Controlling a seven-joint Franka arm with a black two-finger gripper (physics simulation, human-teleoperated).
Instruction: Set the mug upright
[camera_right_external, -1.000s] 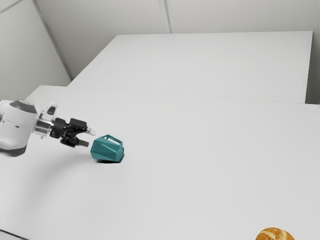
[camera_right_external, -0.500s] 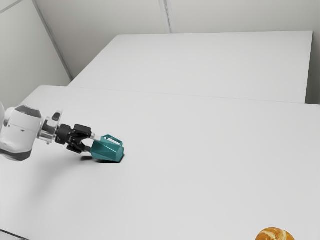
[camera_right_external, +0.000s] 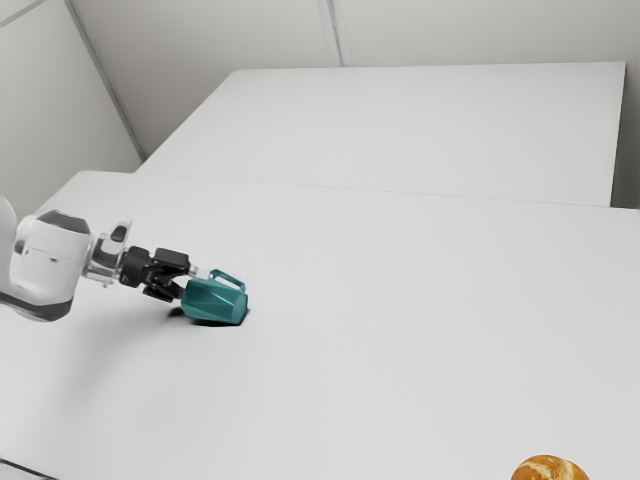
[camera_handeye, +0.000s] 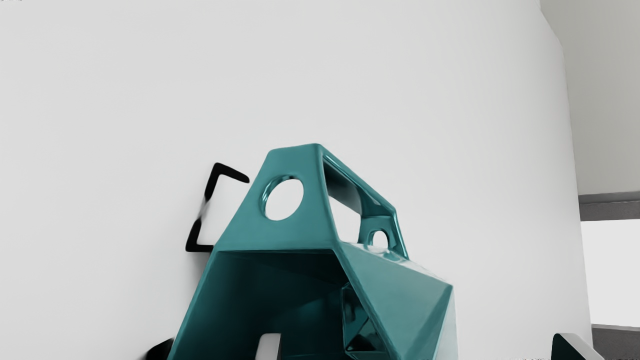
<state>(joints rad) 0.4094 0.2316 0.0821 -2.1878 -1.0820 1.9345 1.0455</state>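
On the left of the exterior view, the teal mug (camera_right_external: 218, 303) lies on its side on the table (camera_right_external: 420, 320), handle (camera_handeye: 312, 200) up, mouth toward my gripper (camera_right_external: 192, 284). My fingers stand spread, one at that mouth (whether inside, I cannot tell), the other out beside the wall; near right sits a roll (camera_right_external: 550, 470).

Legible inscriptions, exterior and wrist views: none | Letters, words or labels: none that can be read | Brands or numerals: none that can be read | Signs: none that can be read
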